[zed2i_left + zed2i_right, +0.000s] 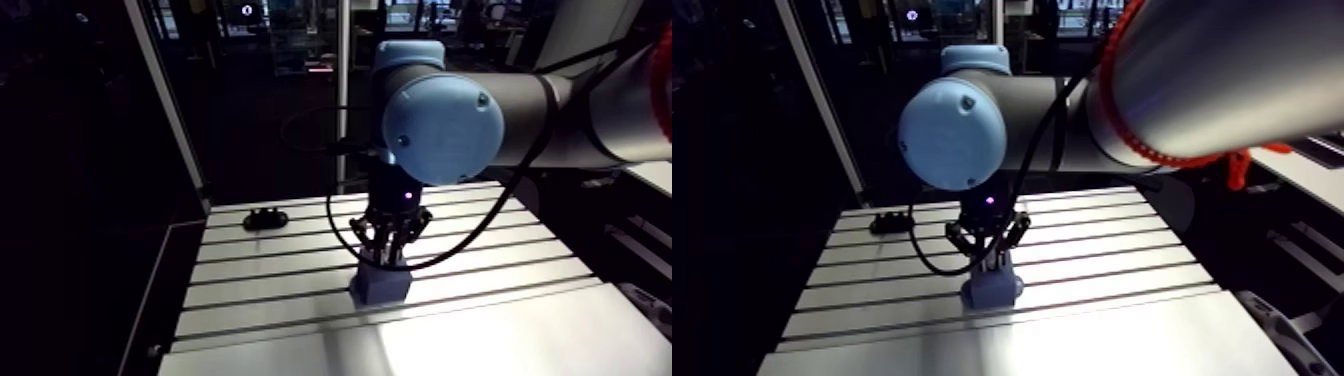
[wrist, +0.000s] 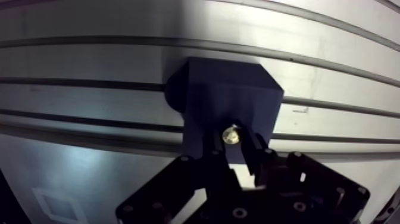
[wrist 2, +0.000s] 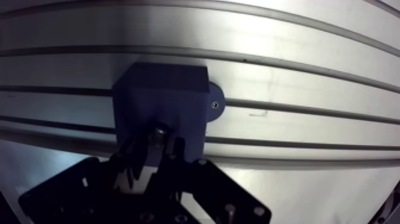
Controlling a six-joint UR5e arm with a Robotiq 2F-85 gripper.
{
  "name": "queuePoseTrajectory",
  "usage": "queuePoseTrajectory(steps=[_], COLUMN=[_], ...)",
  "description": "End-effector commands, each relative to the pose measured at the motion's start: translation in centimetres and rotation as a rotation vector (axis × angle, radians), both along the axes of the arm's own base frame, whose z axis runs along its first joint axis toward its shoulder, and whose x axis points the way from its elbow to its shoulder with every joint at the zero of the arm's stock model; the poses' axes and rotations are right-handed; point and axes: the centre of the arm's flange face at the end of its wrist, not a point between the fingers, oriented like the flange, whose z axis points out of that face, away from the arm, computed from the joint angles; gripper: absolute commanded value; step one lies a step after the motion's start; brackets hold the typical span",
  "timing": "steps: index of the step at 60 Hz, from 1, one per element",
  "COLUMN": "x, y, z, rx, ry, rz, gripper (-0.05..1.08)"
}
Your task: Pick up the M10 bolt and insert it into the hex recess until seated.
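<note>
The gripper (image 2: 233,150) is clamped on the bolt (image 2: 231,134); the bolt's tip is over the dark blue block (image 2: 229,95) on the slotted table (image 2: 89,59). The block's recess is hidden.

No legible text, label, brand, number or sign is showing in the arm view or the wrist view. In the wrist view a faint pale square outline (image 2: 58,204) is showing on the counter (image 2: 333,77), beside the pincer (image 2: 233,146). Its content is appearing too blurred to read.
</note>
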Motion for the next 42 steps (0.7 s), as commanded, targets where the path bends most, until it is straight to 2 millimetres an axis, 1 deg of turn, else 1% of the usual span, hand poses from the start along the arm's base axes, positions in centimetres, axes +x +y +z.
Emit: queuePoseTrajectory(steps=[1,30,42], x=[0.02,-0.04,-0.16], y=[0.0,0.01,-0.04], z=[-0.02,0.03,0.21], rx=[-0.001,-0.002,-0.006], ry=[-0.001,0.001,0.004], rz=[0.004,0.015,0.054], gripper=[0.68,0.72,0.74])
